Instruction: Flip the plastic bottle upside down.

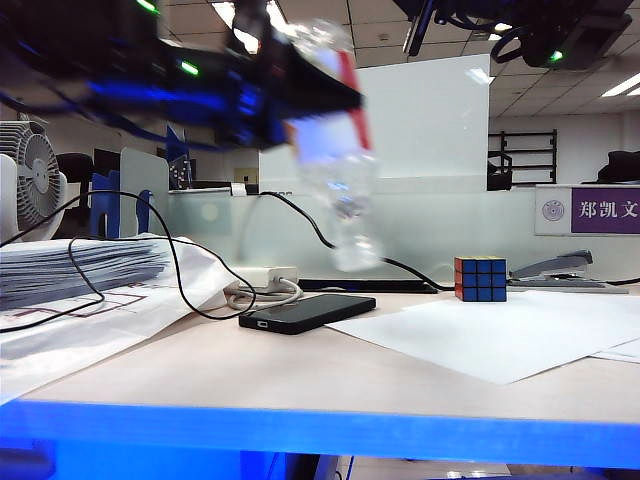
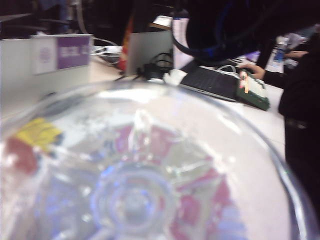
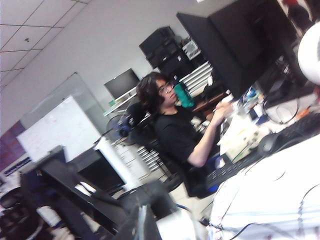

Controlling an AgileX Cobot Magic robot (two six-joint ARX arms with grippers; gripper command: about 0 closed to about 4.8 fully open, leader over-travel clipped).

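The clear plastic bottle with its red-striped label hangs in the air above the table, blurred and slightly tilted, its narrower end pointing down. My left gripper, a dark blurred shape reaching in from the upper left, is shut on the bottle's upper part. In the left wrist view the plastic bottle is seen end-on from its round base and hides the fingers. My right gripper is shut with nothing in it and faces out into the room. Part of the right arm shows at the upper right edge.
On the table lie a black phone, white paper sheets, a Rubik's cube, a stapler, a white power strip with black cables, and a paper stack. A fan stands far left.
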